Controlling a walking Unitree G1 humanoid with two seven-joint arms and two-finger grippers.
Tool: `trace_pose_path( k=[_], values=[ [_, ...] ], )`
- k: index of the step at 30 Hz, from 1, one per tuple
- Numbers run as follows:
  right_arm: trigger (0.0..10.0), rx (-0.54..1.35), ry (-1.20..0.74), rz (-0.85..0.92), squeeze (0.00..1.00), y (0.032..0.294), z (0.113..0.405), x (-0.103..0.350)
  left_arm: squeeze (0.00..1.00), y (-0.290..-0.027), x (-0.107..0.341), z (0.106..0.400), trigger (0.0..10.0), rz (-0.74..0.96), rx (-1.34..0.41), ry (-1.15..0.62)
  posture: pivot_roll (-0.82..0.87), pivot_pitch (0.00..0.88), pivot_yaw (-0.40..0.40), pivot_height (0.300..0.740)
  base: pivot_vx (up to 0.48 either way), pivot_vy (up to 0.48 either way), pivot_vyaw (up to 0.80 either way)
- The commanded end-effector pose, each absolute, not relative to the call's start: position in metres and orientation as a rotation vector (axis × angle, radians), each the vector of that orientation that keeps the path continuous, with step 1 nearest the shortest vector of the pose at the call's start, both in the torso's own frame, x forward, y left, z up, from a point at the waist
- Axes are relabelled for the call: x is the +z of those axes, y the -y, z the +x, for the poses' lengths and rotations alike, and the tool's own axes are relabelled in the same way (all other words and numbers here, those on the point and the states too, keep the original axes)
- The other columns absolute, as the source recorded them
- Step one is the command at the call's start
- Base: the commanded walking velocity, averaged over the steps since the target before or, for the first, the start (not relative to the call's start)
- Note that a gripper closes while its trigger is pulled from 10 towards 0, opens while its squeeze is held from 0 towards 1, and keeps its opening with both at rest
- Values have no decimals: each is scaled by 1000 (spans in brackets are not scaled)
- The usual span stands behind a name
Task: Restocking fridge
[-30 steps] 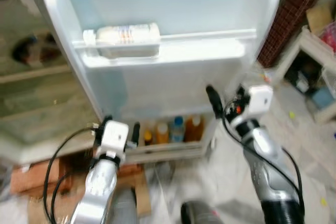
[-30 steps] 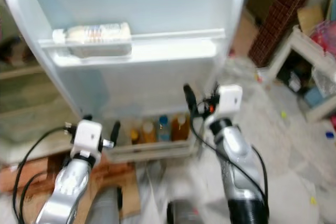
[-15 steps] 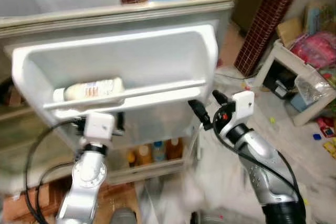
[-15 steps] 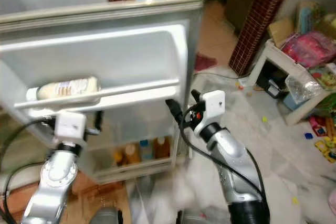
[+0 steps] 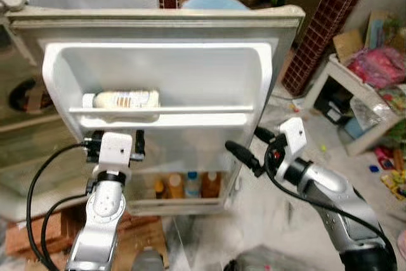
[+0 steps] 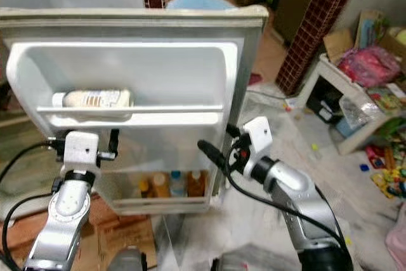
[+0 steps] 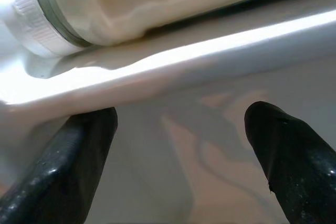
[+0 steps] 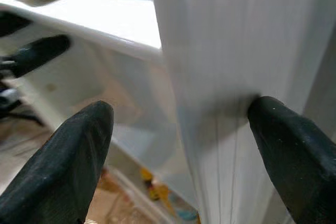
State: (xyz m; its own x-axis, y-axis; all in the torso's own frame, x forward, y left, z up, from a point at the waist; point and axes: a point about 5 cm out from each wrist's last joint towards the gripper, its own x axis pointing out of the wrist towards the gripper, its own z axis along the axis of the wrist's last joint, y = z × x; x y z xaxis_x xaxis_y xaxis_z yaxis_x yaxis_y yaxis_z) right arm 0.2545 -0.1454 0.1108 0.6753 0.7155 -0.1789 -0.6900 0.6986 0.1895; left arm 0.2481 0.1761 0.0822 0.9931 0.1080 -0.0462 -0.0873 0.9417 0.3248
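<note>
My right gripper (image 8: 178, 145) has its fingers (image 8: 79, 156) spread wide, straddling the free edge of the open fridge door (image 5: 158, 61); 1 fingertip presses against the door's outer side, the other hangs inside over the lower bin without touching. In the left eye view that gripper sits at about 4 o'clock from the door's centre.

My left gripper (image 7: 178, 156) also has its fingers apart and holds nothing, pointing at the inner door panel just under the upper door shelf (image 5: 158, 113), at roughly 8 o'clock.

A bottle of pale creamy liquid (image 5: 124, 99) lies on its side on that shelf, white cap toward the hinge side. Down at 6 o'clock, the bottom door bin (image 5: 190, 204) holds 4 upright bottles (image 5: 192, 184), orange and blue-capped.

A cluttered white table (image 5: 355, 93) stands at 3 o'clock.
</note>
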Motion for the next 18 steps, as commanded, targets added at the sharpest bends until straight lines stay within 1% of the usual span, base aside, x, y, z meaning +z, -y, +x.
trace_pose_path(
  k=[1, 3, 11, 14, 17, 18],
  values=[
    [10000, 852, -224, 112, 0, 142, 257, 119, 0, -171, 93, 253, 10000, 330, 94, -12, 8, 0, 0, 740, 0, -262, 0],
    [10000, 865, -229, 111, 0, 143, 256, 119, 0, -171, 93, 253, 10000, 332, 95, -12, 9, 0, 1, 740, 0, -274, 0],
    [10000, 1041, -296, 98, 0, 153, 244, 120, 0, -172, 94, 254, 10000, 339, 98, -12, 15, 0, 8, 740, -262, -320, 0],
    [10000, 1120, -348, 96, 0, 163, 237, 117, 0, -175, 95, 255, 10000, 346, 109, -12, 22, 0, 8, 740, -269, -324, 0],
    [10000, 1137, -371, 90, 0, 170, 238, 116, 0, -176, 96, 256, 10000, 348, 113, -8, 25, 0, 9, 740, -261, -322, 0],
    [10000, 1142, -373, 89, 0, 170, 238, 116, 0, -176, 96, 256, 10000, 348, 114, -8, 26, 0, 10, 740, 0, -319, 0]
  ],
)
